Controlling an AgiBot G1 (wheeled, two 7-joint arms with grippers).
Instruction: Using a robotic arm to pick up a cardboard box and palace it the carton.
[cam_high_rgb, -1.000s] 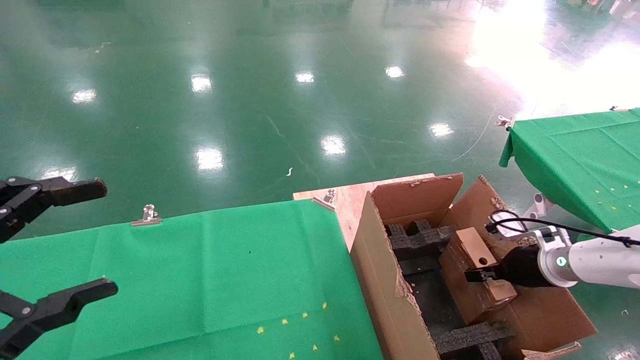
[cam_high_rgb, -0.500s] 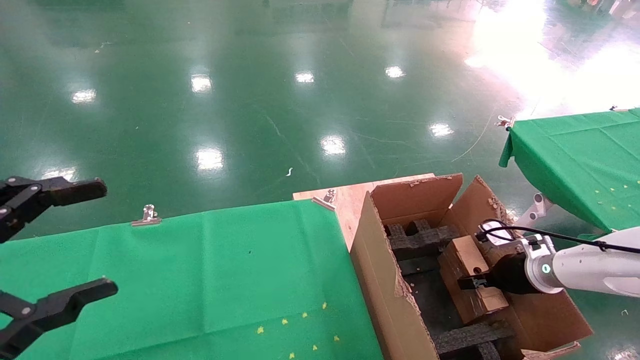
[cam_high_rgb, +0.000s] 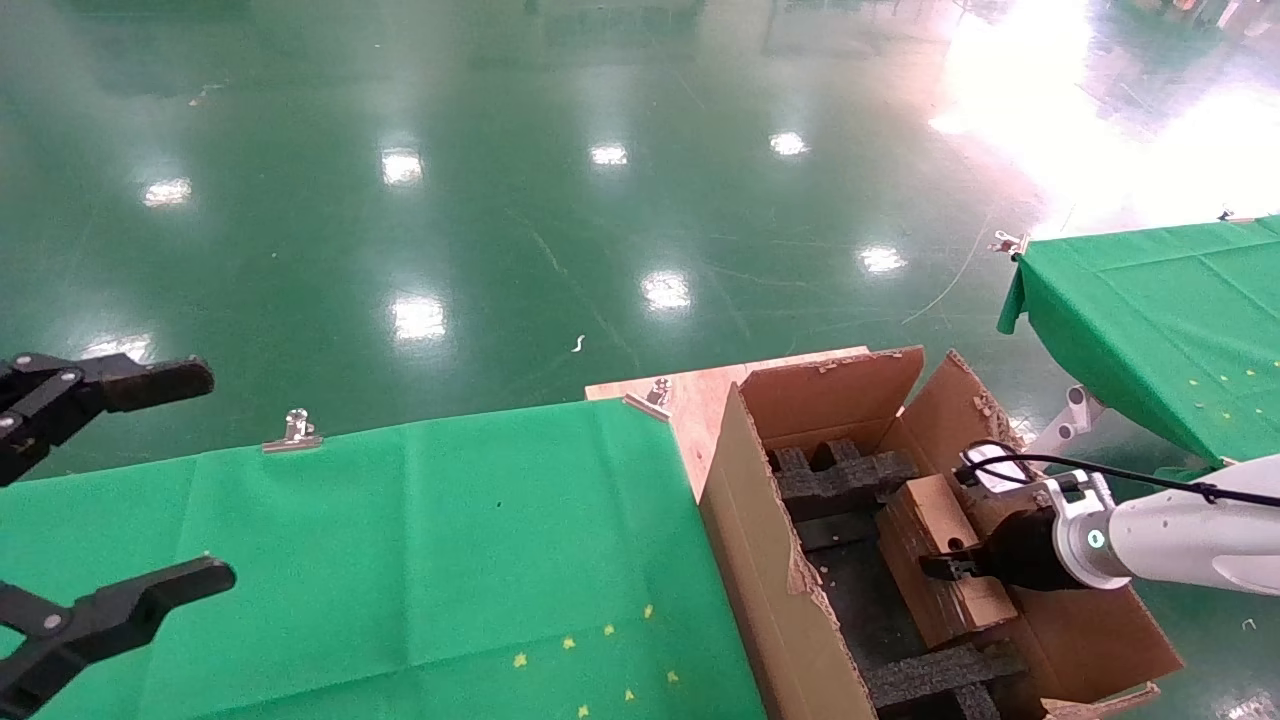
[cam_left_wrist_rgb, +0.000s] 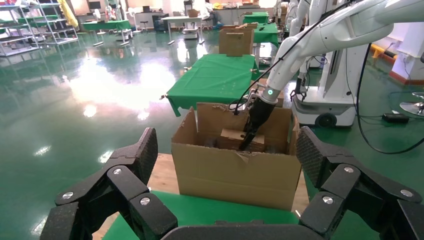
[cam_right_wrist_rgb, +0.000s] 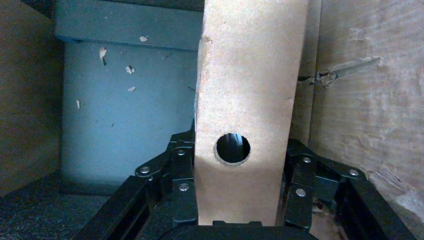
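The small brown cardboard box (cam_high_rgb: 935, 505) with a round hole stands on edge inside the large torn-flapped carton (cam_high_rgb: 760, 560), against its right wall. My right gripper (cam_high_rgb: 945, 568), on the white arm with the green light ring, is opening to let go of the box. In the right wrist view the box (cam_right_wrist_rgb: 245, 100) fills the gap between both fingers (cam_right_wrist_rgb: 182, 185). The left wrist view shows the box (cam_left_wrist_rgb: 235, 138) and right gripper (cam_left_wrist_rgb: 250, 140) inside the carton (cam_left_wrist_rgb: 235, 172). My left gripper (cam_high_rgb: 150, 480) is open and empty, parked over the green table's left end.
Black foam dividers (cam_high_rgb: 840, 475) sit at the carton's far end, and more foam (cam_high_rgb: 935, 675) lies at its near end. A green-clothed table (cam_high_rgb: 400, 560) lies left of the carton. Another green table (cam_high_rgb: 1160, 320) stands at the right.
My right gripper has lowered the small box deeper into the carton. The left arm has not moved.
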